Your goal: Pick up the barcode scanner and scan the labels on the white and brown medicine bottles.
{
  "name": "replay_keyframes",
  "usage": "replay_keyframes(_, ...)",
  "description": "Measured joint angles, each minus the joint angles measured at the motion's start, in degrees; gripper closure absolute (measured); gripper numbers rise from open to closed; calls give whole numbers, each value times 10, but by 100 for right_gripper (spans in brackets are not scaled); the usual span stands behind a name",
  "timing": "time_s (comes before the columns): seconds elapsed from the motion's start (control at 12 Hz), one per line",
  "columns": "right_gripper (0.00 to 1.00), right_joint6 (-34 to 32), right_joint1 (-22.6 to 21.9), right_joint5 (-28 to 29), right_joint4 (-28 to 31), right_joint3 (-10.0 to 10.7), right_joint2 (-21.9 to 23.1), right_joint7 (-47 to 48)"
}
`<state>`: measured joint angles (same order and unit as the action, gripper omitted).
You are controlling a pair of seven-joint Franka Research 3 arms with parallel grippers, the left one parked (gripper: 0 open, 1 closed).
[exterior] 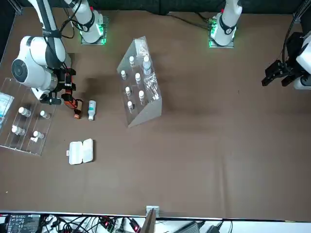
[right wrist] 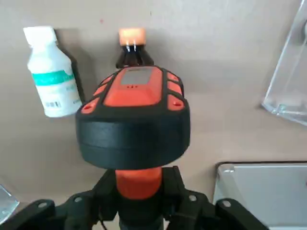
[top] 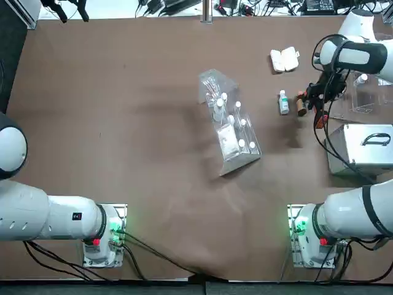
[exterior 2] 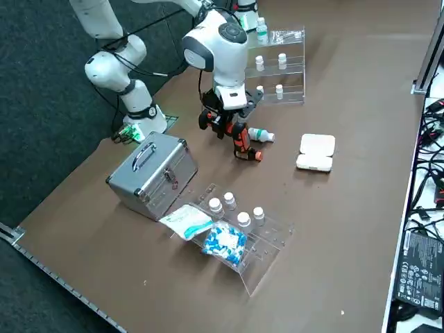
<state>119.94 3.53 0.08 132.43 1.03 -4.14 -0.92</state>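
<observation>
My right gripper (right wrist: 139, 194) is shut on the orange handle of the barcode scanner (right wrist: 134, 120), a black device with red-orange trim. The scanner hangs head-down over the table at the far right (top: 317, 106). Directly beyond its head lies the brown bottle (right wrist: 133, 48), partly hidden by the scanner. The white bottle (right wrist: 50, 74) with a teal band lies beside it, barcode label facing up. Both bottles lie flat on the brown table, the white bottle (top: 283, 102) left of the brown bottle (top: 301, 104). From the side, the scanner (exterior 2: 239, 137) hovers just above the brown bottle (exterior 2: 251, 155).
A metal case (top: 362, 147) stands close to the gripper on the robot's side. A clear vial rack (top: 368, 95) sits at the right edge, and another clear rack (top: 230, 126) stands mid-table. A small white folded box (top: 284, 59) lies beyond the bottles.
</observation>
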Motion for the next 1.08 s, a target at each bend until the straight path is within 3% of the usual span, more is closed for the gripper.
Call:
replay_keyframes(0.42,57,-48,-14,1,-82,-12,1,5)
replay_keyframes(0.75,57,-60,-90,11,-121,-19,-8,83)
replay_keyframes(1.08,57,-4,-160,13,-121,-21,-48,164)
